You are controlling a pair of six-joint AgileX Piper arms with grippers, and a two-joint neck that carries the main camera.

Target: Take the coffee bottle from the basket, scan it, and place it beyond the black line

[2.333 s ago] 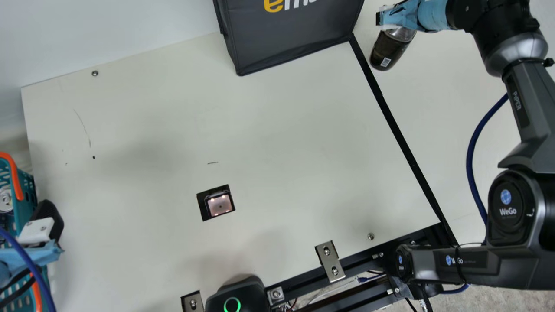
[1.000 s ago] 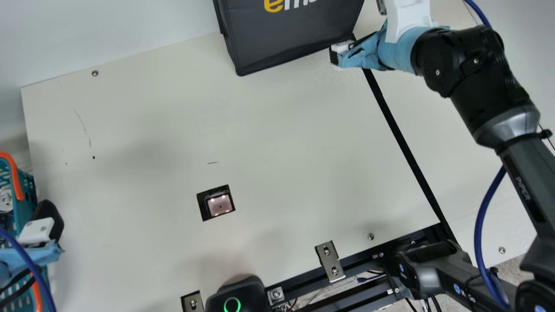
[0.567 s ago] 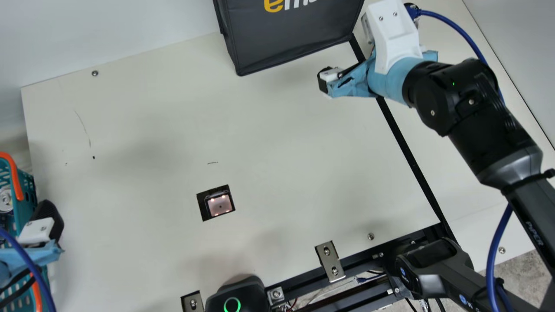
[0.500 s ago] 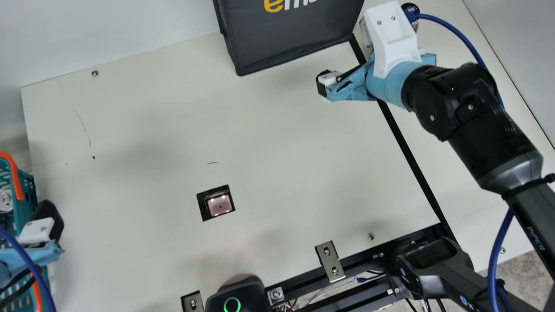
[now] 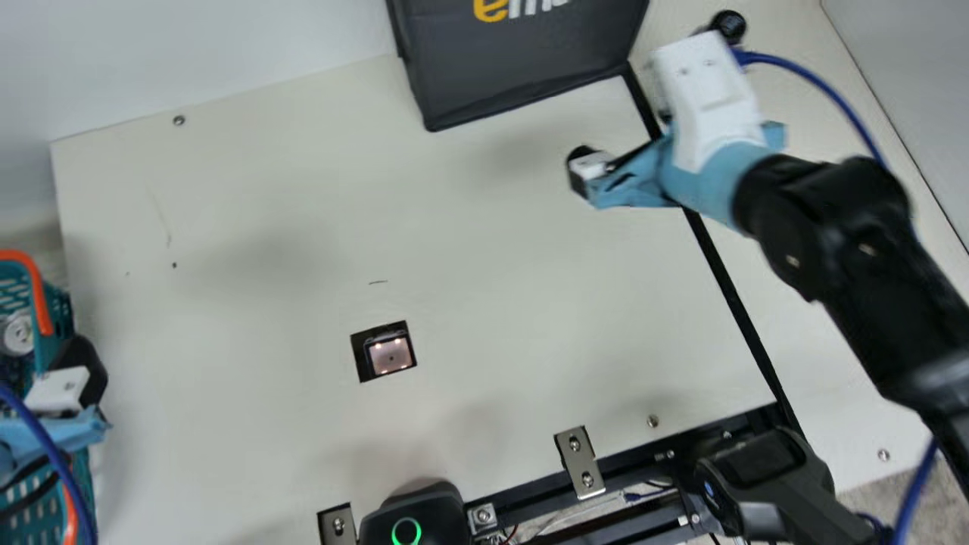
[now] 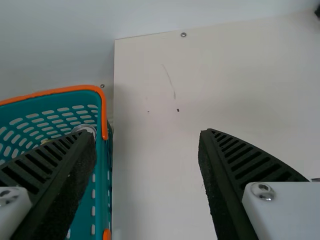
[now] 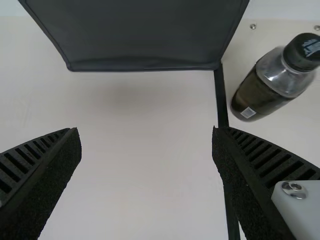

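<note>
The coffee bottle, dark with a black cap [image 5: 729, 26], stands to the right of the black line [image 5: 730, 291], partly behind my right gripper [image 5: 583, 175] in the main view. In the right wrist view the bottle [image 7: 262, 92] stands upright, apart from the open, empty right gripper [image 7: 145, 131], with the black line [image 7: 221, 100] beside it. My left gripper [image 5: 87, 378] is over the inner edge of the teal basket [image 5: 59, 322]. Seen from the left wrist, that gripper [image 6: 149, 134] is open, one finger over the basket [image 6: 103, 175]. The scanner window [image 5: 390, 354] is set in the table.
A dark grey bag [image 5: 522, 64] stands at the table's back, near the line's far end. A silver-topped can [image 5: 17, 333] is in the basket. Metal brackets [image 5: 580, 462] and a black device with a green ring [image 5: 406, 530] are at the front edge.
My right gripper, earlier at the bottle's upper part, has come away from it, back across the line. The bottle stays beyond the line. My left arm has kept still; the main camera has shifted slightly.
</note>
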